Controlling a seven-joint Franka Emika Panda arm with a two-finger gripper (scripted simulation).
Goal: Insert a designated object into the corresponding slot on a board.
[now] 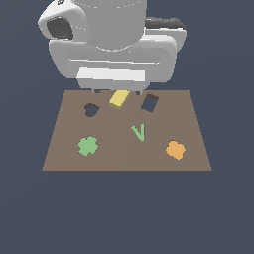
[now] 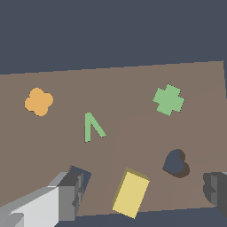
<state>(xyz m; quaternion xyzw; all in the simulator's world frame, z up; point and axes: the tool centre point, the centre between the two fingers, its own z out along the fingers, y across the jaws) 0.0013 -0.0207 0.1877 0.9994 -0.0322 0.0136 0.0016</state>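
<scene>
Mustard-yellow rectangular block (image 1: 119,99) lies tilted on the flat brown rectangular board (image 1: 124,154), near the board's far edge in the exterior view, between the dark heart-shaped cutout (image 1: 91,109) and the dark tilted rectangular slot (image 1: 149,102). The white arm's gripper (image 2: 142,190) hangs over that far edge; jaws spread wide, nothing held. In the wrist view the block sits in the gap between the two grey fingers (image 2: 71,191), touching neither, and one finger partly covers the slot (image 2: 85,174). Green clover shape (image 1: 88,146), green V-shaped piece (image 1: 139,132) and orange blob shape (image 1: 175,150) lie nearer the camera, well apart from the block.
</scene>
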